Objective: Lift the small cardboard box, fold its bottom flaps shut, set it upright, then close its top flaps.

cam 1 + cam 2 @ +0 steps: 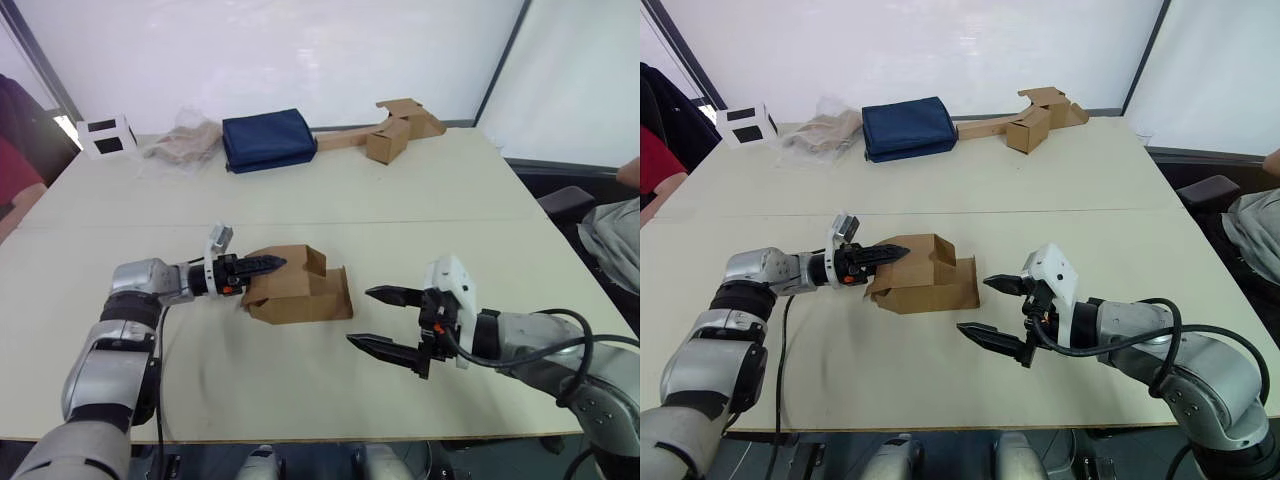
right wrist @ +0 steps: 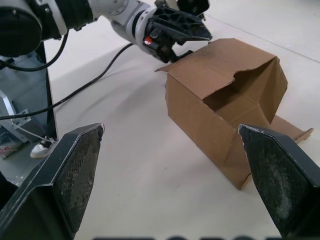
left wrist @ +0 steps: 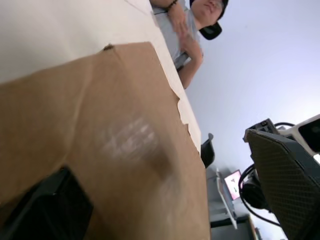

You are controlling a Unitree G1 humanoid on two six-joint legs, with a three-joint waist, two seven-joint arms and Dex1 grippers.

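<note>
The small cardboard box (image 1: 297, 288) lies on a wide pale table (image 1: 330, 190) by white walls — left gripper (image 1: 262, 266) is open at its edge, right gripper (image 1: 388, 320) is spread wide nearby.

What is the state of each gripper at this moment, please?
Left gripper: jaws open, starting to close at a flap of the small cardboard box.
Right gripper: jaws open, holding nothing, apart from the box.

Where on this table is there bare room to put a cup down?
Bare table lies between the small cardboard box and the far clutter: navy bag, cardboard cluster. The near edge left of the open right end effector is free. It is crowded around the box, where the left end effector touches it.
</note>
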